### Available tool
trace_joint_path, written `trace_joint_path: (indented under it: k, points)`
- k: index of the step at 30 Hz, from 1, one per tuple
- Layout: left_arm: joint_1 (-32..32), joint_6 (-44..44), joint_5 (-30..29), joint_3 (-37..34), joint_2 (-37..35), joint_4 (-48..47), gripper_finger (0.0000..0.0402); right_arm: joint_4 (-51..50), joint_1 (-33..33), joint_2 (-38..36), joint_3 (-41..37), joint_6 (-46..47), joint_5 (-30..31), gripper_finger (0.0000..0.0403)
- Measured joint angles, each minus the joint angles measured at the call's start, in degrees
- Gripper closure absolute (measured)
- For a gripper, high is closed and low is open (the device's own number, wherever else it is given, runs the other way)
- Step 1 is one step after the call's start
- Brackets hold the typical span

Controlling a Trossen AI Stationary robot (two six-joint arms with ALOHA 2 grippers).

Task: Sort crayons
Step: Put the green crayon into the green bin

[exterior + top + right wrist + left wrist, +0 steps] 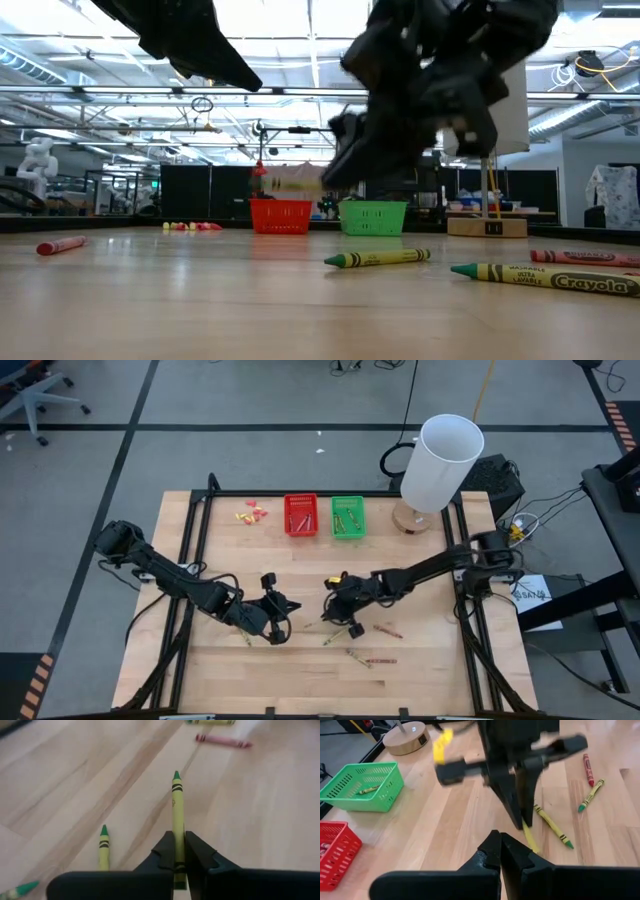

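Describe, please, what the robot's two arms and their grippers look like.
Both arms are dark, near-black jointed links with black cables trailing along them. The left gripper and right gripper each end in two matte black, wedge-shaped fingers tapering to narrow tips on a broad black crossbar. A small yellow tag shows near the right gripper.

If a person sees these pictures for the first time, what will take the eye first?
Probably the right pincer, shut on a yellow-green crayon above the middle of the wooden table. Next, the red basket and the green basket, side by side at the far edge, each with crayons inside. The left pincer waits shut and empty, close to the right one.
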Motion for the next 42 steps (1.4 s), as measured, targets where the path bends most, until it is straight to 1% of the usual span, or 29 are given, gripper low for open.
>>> trace_joint_path:
  k: [3, 12, 16, 21, 24, 26, 33, 37, 40, 42]
  points:
    - [0.00, -0.07, 0.00, 0.00, 0.00, 0.06, 0.0395, -2.59, -0.02, -3.73, 0.02, -1.60, 0.32, 0.0399]
    - [0.12, 2.22, -1.58, 0.00, 0.00, 0.00, 0.0395, -14.71, 0.07, -16.40, 0.04, -6.34, 9.25, 0.0399]
    - [0.74, 2.59, -3.75, 0.00, 0.00, 0.46, 0.0395, -19.48, 0.07, -21.92, 0.04, -7.07, 12.63, 0.0399]
    - [1.85, 2.91, -3.87, 0.00, 0.00, 0.23, 0.0395, -22.95, 0.07, -26.97, 0.04, -7.78, 19.68, 0.0399]
    - [2.29, 3.07, -3.85, 0.00, 0.00, 0.20, 0.0395, -24.37, 0.07, -28.93, 0.04, -10.13, 24.62, 0.0399]
    - [2.45, 3.07, -3.87, 0.00, 0.00, 0.20, 0.0395, -25.16, 0.06, -29.74, 0.04, -13.03, 26.36, 0.0399]
    - [2.47, 2.94, -3.85, 0.00, 0.00, 0.20, 0.0395, -26.75, 0.02, -31.43, 0.04, -27.76, 31.95, 0.0399]
    - [2.71, 2.95, -3.86, 0.00, 0.00, 0.20, 0.0395, -26.57, 0.02, -31.64, 0.04, -34.21, 35.59, 0.0399]
    - [2.75, 2.99, -3.87, 0.00, 0.00, 0.18, 0.0395, -26.65, 0.02, -31.58, 0.04, -36.45, 39.28, 0.0399]
    - [2.75, 2.99, -3.87, 0.00, 0.00, 0.18, 0.0395, -26.71, 0.02, -31.63, 0.05, -36.83, 40.45, 0.0399]
